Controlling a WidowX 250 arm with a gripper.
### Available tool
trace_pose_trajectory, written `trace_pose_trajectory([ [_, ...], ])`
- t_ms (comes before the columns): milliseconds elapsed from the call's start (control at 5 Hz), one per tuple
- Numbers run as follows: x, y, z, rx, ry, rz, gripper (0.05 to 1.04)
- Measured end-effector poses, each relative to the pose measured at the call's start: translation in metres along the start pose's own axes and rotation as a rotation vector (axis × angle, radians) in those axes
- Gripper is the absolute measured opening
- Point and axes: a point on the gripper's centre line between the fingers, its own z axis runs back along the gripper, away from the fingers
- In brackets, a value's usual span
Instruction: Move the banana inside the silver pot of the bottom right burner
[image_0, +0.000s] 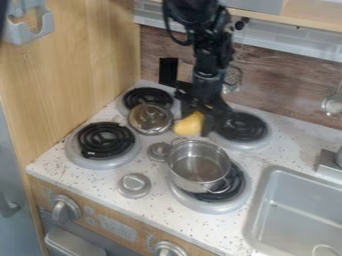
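four burners (105, 140), one pot (199, 169), probably three lids (150, 120)

Black arm (208, 56), looping black cable (172, 36)

Ylw banana (190, 123) nr silver pot (198, 169), btm-R burner (234, 186).

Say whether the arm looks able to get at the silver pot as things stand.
Probably yes: the gripper, with the banana, hangs just behind the silver pot, whose mouth is open.
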Motion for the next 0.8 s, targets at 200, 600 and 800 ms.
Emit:
trace_pose_trajectory([
  [200,0.001,-0.01,-0.012,-0.014,0.039,-0.031,0.532],
  [600,-0.003,-0.029,-0.017,-0.075,0.037,-0.003,0.532],
  [800,-0.01,-0.037,-0.021,-0.085,0.055,-0.01,0.532],
])
